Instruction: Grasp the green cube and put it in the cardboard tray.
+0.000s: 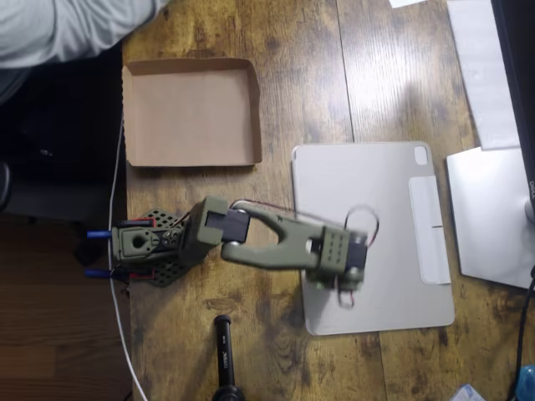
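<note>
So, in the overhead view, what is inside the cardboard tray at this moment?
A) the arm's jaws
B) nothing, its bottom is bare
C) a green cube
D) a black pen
B: the cardboard tray shows only its plain brown bottom, and the arm reaches away from it, over the grey pad.

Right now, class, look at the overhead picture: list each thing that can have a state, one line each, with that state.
Tray: lying flat on the table, nothing in it.
Arm: stretched out over the grey pad, its base at the table's left edge.
Pad: flat on the table, closed, partly under the arm.
Gripper: hidden under the wrist, open or shut cannot be told.
</note>
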You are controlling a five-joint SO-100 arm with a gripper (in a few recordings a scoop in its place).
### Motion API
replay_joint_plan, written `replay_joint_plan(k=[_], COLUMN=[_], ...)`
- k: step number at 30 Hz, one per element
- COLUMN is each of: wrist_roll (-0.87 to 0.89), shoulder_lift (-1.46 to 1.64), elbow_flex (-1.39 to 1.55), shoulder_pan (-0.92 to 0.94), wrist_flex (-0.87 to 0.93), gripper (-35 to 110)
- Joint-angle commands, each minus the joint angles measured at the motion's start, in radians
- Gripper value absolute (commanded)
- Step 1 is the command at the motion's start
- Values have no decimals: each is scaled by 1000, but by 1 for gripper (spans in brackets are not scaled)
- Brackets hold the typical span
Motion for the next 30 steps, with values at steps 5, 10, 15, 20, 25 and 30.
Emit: replay_joint_plan(k=[5,10,15,20,25,30], wrist_roll=[133,232,334,400,426,422], shoulder_lift=[86,233,362,428,419,428], elbow_flex=[-129,-46,-2,49,77,110], shoulder_pan=[-192,-387,-640,-885,-1150,-1439], wrist_flex=[153,233,324,325,319,319], gripper=[9,9,10,10,10,9])
